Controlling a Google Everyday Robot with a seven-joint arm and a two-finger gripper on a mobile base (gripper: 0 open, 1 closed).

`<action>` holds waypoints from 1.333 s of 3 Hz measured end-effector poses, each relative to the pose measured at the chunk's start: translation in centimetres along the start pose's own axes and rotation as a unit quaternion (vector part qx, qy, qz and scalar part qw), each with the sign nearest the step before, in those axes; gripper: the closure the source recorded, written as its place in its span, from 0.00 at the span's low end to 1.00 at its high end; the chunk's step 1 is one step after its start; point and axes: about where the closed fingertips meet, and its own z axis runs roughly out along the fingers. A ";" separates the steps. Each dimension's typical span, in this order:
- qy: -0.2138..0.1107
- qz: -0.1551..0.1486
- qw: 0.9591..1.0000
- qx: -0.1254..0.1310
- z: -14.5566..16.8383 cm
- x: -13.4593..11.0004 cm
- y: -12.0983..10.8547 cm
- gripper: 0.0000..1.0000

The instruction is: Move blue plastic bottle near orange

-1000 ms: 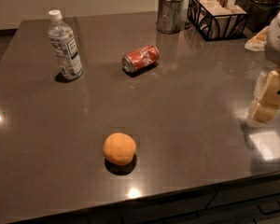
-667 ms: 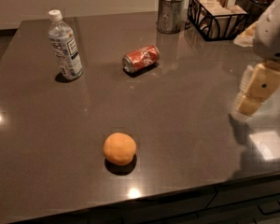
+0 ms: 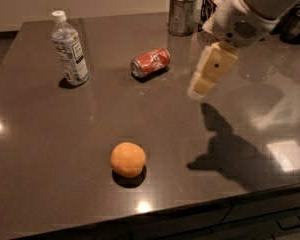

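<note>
The blue plastic bottle (image 3: 69,49) stands upright at the far left of the dark table (image 3: 50,134), clear with a white cap and a white-and-blue label. The orange (image 3: 128,159) sits near the table's front edge, well apart from the bottle. My gripper (image 3: 202,86) hangs above the table's right half, to the right of a red soda can, far from both the bottle and the orange. It holds nothing.
A red soda can (image 3: 150,62) lies on its side between the bottle and my gripper. A metal cup (image 3: 182,15) with white items and a dark wire basket (image 3: 208,6) stand at the back. The arm's shadow (image 3: 230,149) falls on the table's right side.
My arm and gripper have moved left from the right edge of the view, out over the table toward the red can. The bottle, can and orange have not moved.
</note>
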 end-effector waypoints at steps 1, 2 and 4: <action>-0.034 0.012 0.999 -0.003 2.7 -4.5 -1.7 0.00; -0.071 0.036 0.997 -0.011 6.1 -9.2 -3.1 0.00; -0.121 0.071 0.990 -0.019 12.2 -17.3 -5.7 0.00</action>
